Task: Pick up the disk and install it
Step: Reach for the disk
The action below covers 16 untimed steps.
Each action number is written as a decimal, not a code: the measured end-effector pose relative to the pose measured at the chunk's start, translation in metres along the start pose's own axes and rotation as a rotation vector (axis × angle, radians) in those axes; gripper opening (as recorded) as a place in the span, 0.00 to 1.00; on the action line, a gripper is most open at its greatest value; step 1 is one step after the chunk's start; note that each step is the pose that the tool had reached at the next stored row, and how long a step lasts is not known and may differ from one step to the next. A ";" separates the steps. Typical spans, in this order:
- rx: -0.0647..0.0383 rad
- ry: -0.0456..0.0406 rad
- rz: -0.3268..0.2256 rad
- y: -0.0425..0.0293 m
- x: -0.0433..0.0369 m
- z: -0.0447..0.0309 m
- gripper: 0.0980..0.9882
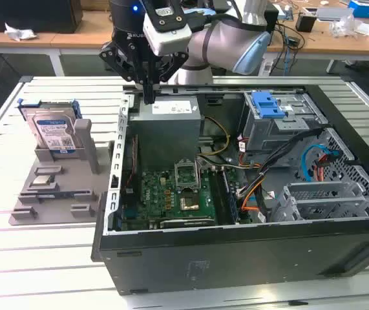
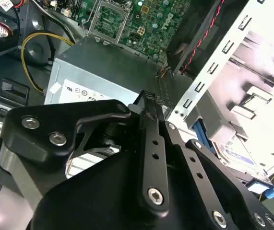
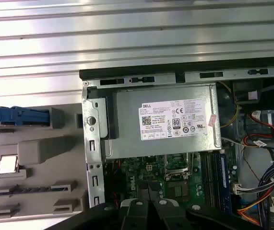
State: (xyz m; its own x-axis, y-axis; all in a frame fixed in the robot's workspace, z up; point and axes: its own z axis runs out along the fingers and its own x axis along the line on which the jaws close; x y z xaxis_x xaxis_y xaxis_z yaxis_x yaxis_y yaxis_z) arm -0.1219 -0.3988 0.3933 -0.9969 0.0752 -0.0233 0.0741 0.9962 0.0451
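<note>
The disk [image 1: 53, 132] stands upright in a grey holder [image 1: 61, 184] on the table, outside the open computer case on the exterior view's left. It is silver with a white-and-blue label and a blue bracket. The first wrist view shows its blue top edge [image 3: 19, 116], and part of its label [image 2: 237, 151] shows in the second wrist view. My gripper [image 1: 148, 97] hangs over the case's back left corner, just above the grey power supply [image 1: 169, 119]. Its fingers are shut with nothing between them, as both wrist views show [image 2: 148, 98] [image 3: 146, 207]. It is well apart from the disk.
The open case [image 1: 236, 245] holds a green motherboard [image 1: 171, 194], cable bundles [image 1: 262, 181] and a grey drive bay with a blue handle [image 1: 268, 106] at the back right. The slatted metal table [image 1: 35, 245] has free room in front of the holder. Desks with clutter stand behind.
</note>
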 end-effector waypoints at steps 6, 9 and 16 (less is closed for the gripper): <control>0.000 0.0000 0.000 -0.0017 0.0224 -0.0006 0.01; 0.000 0.0000 0.000 -0.0023 0.0301 -0.0008 0.01; 0.000 0.0000 0.000 -0.0042 0.0564 -0.0015 0.01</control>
State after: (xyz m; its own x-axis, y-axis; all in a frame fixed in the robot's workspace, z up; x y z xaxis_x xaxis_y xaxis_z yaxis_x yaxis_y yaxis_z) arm -0.1785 -0.3988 0.3932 -0.9969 0.0754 -0.0233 0.0743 0.9962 0.0451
